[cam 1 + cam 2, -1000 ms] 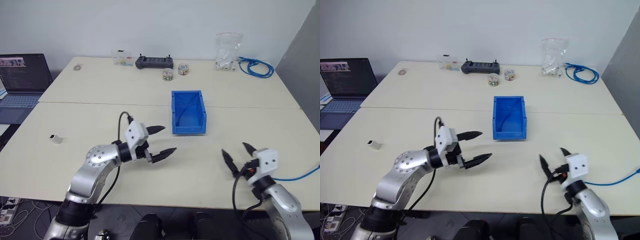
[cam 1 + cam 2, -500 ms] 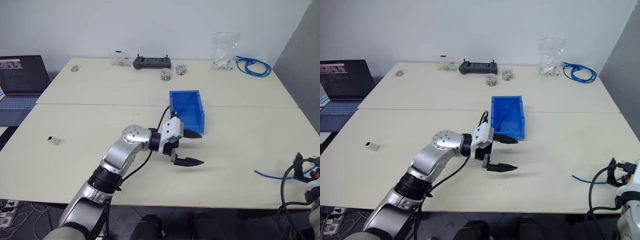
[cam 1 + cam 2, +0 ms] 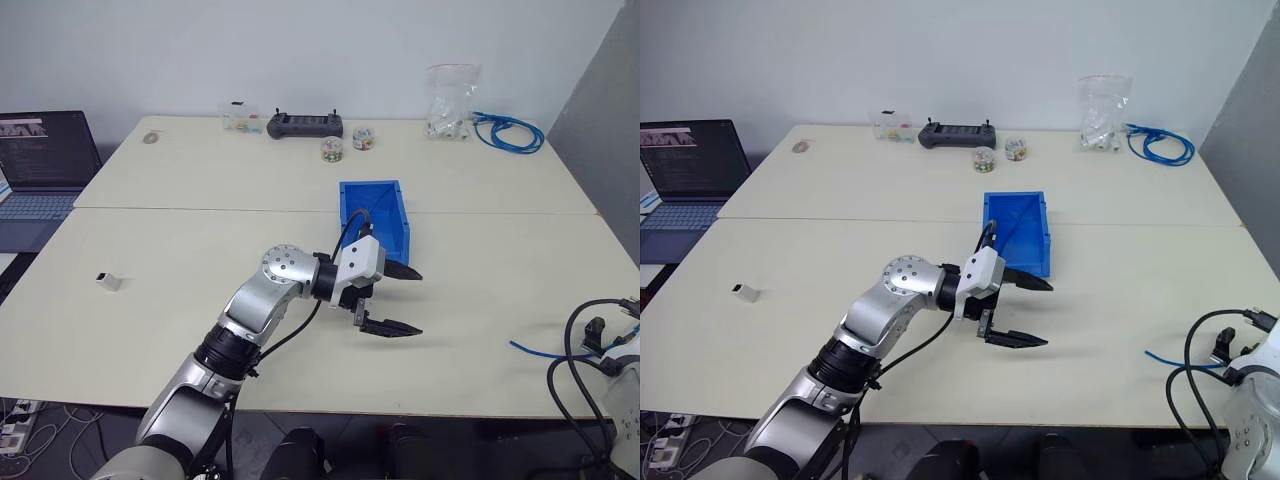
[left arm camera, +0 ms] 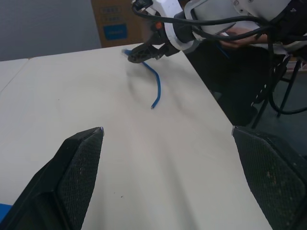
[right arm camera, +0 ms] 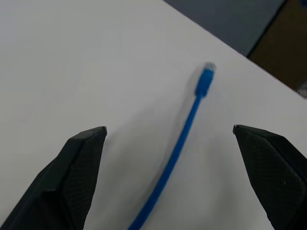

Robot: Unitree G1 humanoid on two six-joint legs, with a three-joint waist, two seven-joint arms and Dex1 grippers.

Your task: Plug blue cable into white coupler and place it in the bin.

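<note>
Left arm reaching across the middle, wrist turned rightward, left gripper (image 3: 398,299) with fingers spread wide, empty; right arm low at the right edge, right gripper (image 4: 144,51) spread open, empty

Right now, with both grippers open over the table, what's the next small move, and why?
Probably lower the right gripper onto the blue cable and close just behind its plug. The cable lies loose on the table between the open fingers, unheld, while the left gripper hangs open near the bin, far from the white coupler.
</note>
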